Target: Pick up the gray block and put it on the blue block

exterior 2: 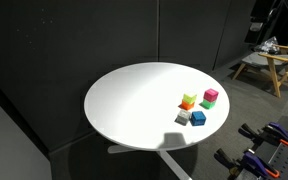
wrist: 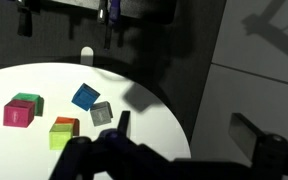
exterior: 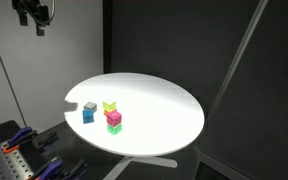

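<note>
**Gray block waiting, end effector high and empty**

We see the end effector hanging well above the bench, fingers apart and nothing between them. We judge that height a sensible starting place, since it leaves the whole cluster open to the wrist camera before any descent.

The gray block rests on the bench just beside the blue block (nearly corner to corner in the wrist view, though we cannot tell whether they touch). Each is turned at its own angle, so the fingers will probably need rotating to meet gray's flat sides. The yellow-green cube lies near, and the pink cube further off. Such tight spacing means a short carry, but also a risk of nudging blue while closing on gray. The lift is not yet begun.
</note>
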`<state>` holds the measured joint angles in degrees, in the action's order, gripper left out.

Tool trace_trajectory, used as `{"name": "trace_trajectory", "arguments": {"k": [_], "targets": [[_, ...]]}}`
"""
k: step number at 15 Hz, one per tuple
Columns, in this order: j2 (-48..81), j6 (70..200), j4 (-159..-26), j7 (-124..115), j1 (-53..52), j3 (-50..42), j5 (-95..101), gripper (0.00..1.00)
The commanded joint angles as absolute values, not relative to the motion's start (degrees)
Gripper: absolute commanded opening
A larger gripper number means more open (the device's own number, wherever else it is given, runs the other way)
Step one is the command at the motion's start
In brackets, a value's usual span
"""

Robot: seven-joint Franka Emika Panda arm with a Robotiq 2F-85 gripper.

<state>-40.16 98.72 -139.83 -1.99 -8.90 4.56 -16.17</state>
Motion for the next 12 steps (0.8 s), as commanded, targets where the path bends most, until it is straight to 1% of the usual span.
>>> {"name": "trace_trajectory", "arguments": {"k": [1, 12], "targets": [[-40.5, 100.9, -140.3, -1.1, -6.9, 5.1, -13.6, 1.00], [-37.1, 117.8, -146.5, -1.7, -5.2, 5.4, -6.9, 1.00]]}}
